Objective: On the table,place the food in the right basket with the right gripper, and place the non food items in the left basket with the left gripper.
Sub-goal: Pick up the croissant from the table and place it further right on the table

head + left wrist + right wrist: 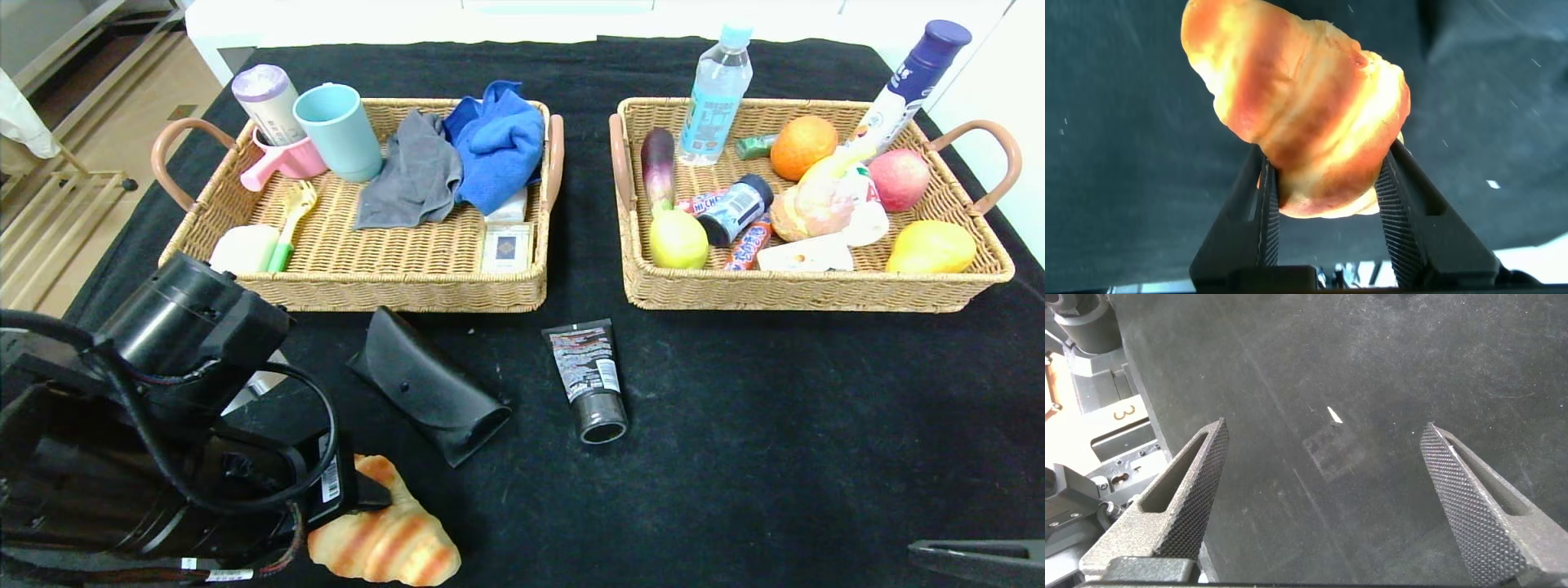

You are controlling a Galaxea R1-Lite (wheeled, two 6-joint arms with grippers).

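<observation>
left gripper (1327,220) – clamps croissant (1298,114) near glasses case (429,396) | right gripper (1327,498) – agape, idle | should hand croissant over gently

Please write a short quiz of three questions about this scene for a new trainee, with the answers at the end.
1. True or false: the left gripper is shut on the croissant.
2. Which item lies on the table between the glasses case and the right basket? A) the black tube B) a lemon C) a cup
3. Fill in: the right gripper is ____ and holds nothing.

Key: 1 true; 2 A, the black tube; 3 open.
</observation>
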